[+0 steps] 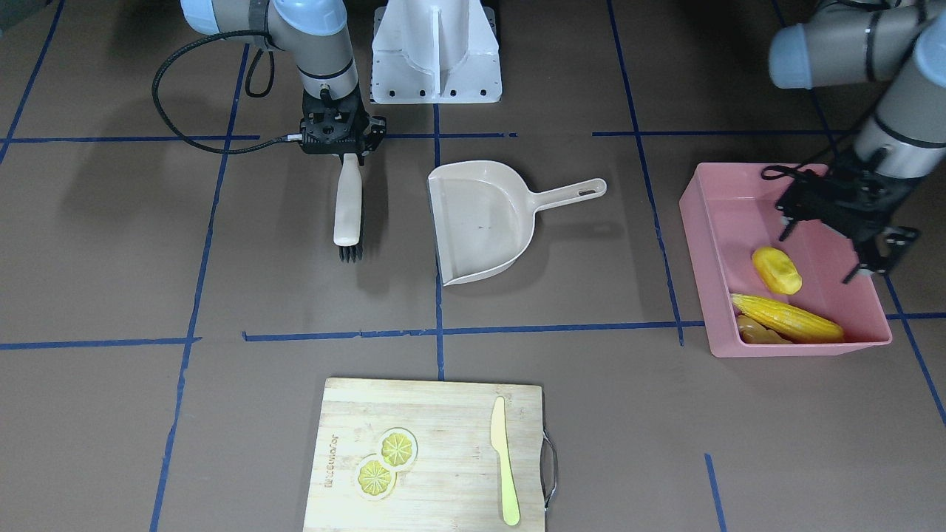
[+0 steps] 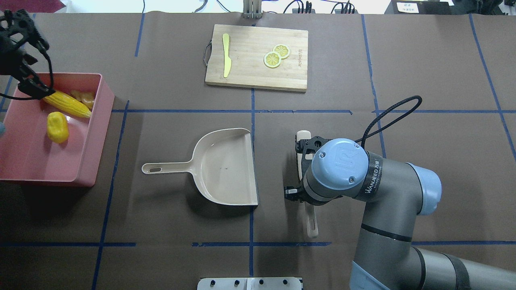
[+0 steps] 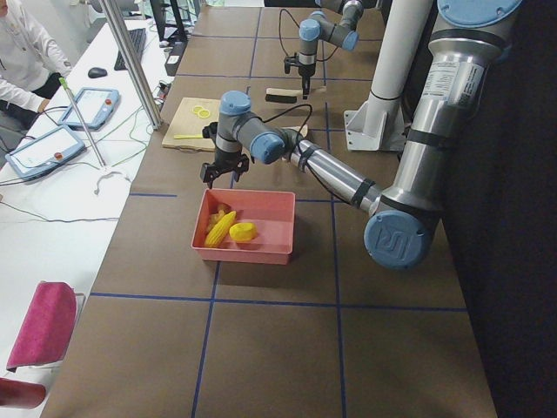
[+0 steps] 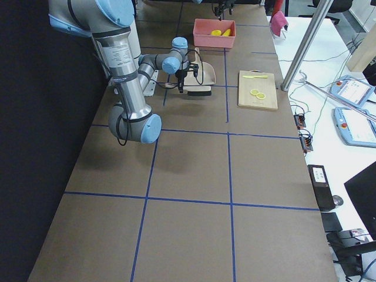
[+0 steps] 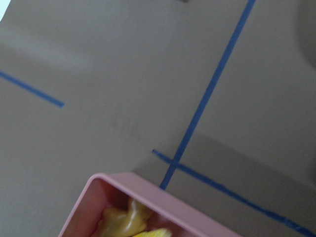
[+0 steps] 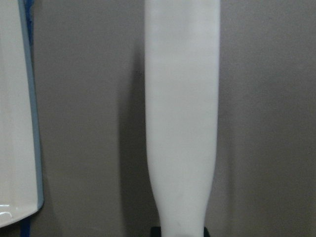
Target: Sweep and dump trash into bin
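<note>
Tabletop (image 1: 111,244) work looks done: trash (image 1: 787,319) lies in the pink bin (image 1: 813,347) at frame right, so the left gripper (image 1: 817,255), splayed empty above, should lift straight clear; the right gripper (image 1: 344,151) grips the brush (image 1: 347,207).

A brown tabletop (image 2: 403,80), crossed by blue tape lines (image 2: 302,111), runs the room's length under even light that casts soft shadows. Outward of the left hand (image 3: 221,181), a white bench (image 3: 52,235) flanks it, carrying two blue-edged screens (image 3: 42,148), loose cables (image 3: 104,178) and a slanting metal post (image 3: 135,61). On the hand's opposite side, a dark wall (image 3: 522,261) closes the space.
</note>
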Tool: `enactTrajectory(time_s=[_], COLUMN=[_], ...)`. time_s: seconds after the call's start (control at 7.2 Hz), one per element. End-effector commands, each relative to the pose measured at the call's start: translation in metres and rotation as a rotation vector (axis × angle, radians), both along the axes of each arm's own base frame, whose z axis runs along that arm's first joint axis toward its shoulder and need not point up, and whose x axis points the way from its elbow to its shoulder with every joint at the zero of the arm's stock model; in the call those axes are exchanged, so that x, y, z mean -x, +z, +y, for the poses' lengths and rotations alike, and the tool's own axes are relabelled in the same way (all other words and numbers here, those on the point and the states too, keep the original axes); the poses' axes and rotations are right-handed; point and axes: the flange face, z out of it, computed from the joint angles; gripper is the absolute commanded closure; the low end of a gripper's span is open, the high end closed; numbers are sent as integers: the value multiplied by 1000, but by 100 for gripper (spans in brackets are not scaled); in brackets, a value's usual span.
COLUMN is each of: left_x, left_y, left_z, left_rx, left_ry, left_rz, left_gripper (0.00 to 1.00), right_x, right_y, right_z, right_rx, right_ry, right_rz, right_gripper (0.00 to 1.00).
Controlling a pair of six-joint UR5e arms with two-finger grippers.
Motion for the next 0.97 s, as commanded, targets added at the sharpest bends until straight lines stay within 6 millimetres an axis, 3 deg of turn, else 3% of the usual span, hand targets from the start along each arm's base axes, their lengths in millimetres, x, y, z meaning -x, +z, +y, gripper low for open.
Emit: enactTrajectory(time_s=[0.0,0.14,0.28,0.42,0.56,0.69,0.83], left_x=[91,128,158,189,216,218,218], left_y=[94,149,185,200,200,214,205], left_z=[3,13,24,31,40,52,48], left_rx=[227,352,424,525,607,693,764], left_ry=[-103,-151,-209,-272,-313,-350,-453], left_rz=[62,103,98,95,168,230,246], left_gripper=[0,0,0,0,0,0,0], right_x=[-1,0,0,-1,-1,-1,0], right_y=[-1,-1,0,-1,0,0,1], right_z=[0,1,0,-1,-2,-2,-2], right_rx=[-3,-5,-7,-7,-7,-9,-12], right_ry=[-2,-7,-5,-4,-2,-2,-1], right_rz=[-3,-1,1,-1,1,1,3], right_gripper=[100,100,100,100,100,100,100])
